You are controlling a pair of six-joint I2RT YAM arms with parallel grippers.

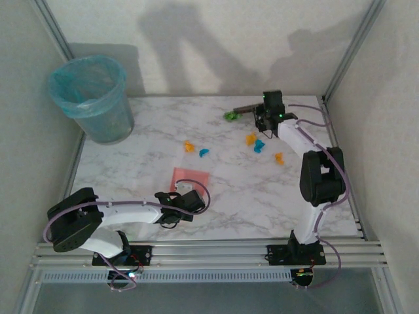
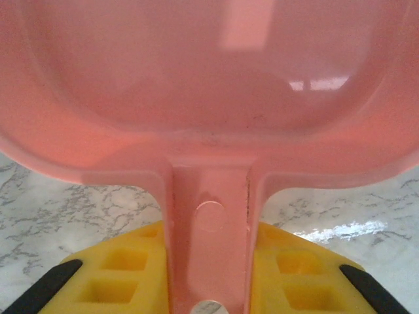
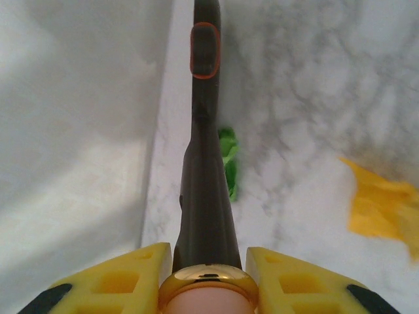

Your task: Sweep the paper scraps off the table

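Observation:
Several paper scraps lie on the marble table (image 1: 131, 170): a green one (image 1: 230, 116) at the back, orange ones (image 1: 189, 146) (image 1: 251, 139) (image 1: 279, 157) and cyan ones (image 1: 204, 153) (image 1: 259, 146) mid-table. My right gripper (image 1: 267, 116) (image 3: 208, 281) is shut on a brush (image 3: 204, 196) that points left along the back wall. Its dark part lies right beside the green scrap (image 3: 229, 160), and an orange scrap (image 3: 383, 209) is off to its right. My left gripper (image 1: 186, 199) (image 2: 208, 275) is shut on the handle of a pink dustpan (image 1: 190, 178) (image 2: 209, 85) resting near the front.
A grey bin with a teal liner (image 1: 91, 98) stands at the table's back left corner. Walls close in the back and both sides. An aluminium rail (image 1: 209, 252) runs along the near edge by the arm bases.

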